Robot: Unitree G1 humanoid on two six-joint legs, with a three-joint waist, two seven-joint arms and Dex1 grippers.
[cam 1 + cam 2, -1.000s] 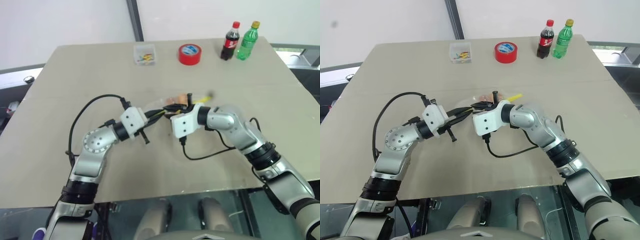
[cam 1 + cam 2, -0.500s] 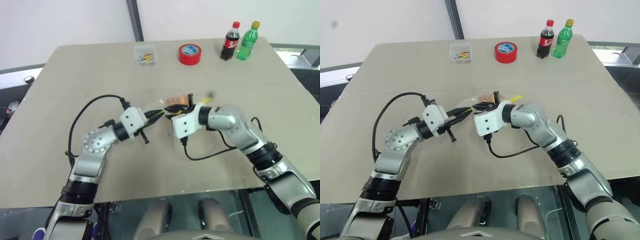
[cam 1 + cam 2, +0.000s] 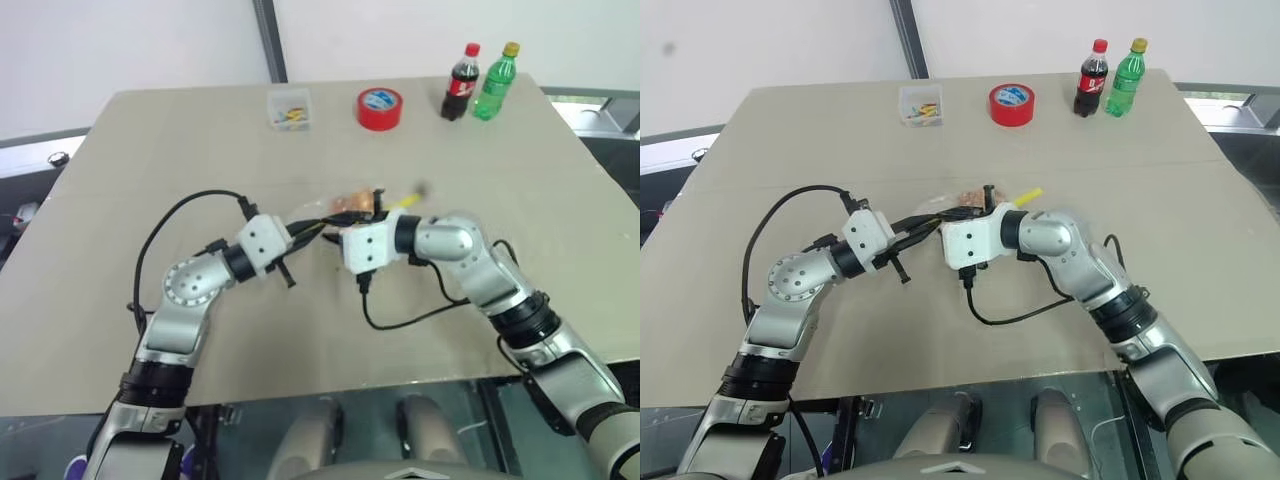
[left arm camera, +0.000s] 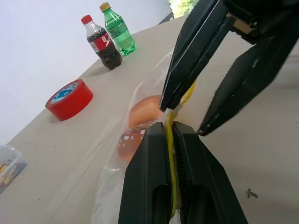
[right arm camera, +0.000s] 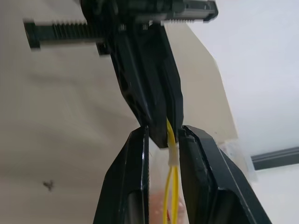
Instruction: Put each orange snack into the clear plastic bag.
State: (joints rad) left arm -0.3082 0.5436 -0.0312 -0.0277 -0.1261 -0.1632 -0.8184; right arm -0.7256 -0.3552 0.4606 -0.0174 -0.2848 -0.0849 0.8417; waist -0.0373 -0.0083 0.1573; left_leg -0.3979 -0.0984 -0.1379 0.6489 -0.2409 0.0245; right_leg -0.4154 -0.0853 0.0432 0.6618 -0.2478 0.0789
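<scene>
Both arms met over the middle of the surface (image 3: 150, 150), and the clear plastic bag (image 4: 117, 154) hung between them, lifted off the top. The left tool (image 4: 170, 135) was clamped tight on the bag's yellow strip (image 4: 171, 154) — in its wrist view the two black fingers pressed flat against the strip with no gap showing. The right tool (image 5: 164, 135) stood only narrowly parted, its fingers straddling the same yellow strip just beyond the left one's tips; whether it actually pinched the strip or merely bracketed it, I could not tell.

Two orange snacks (image 4: 145, 109) sat inside the bag already, a paler one above and a darker one (image 4: 131, 143) below, both seen through the film.

As for handling, that bag looked featherlight and floppy — crinkly film that would sag and fold wherever it went unsupported, and slick enough to slide out of a loose pinch. The yellow strip looked the only stiff part, so it was the sensible place to hold, and both tools were at it. The snacks looked light, glossy and rounded, likely to roll towards the bag's low end if it tipped. The red tape roll (image 3: 380, 107), the two bottles (image 3: 478, 83) and the small clear box (image 3: 290, 108) stood well apart at the far edge.
</scene>
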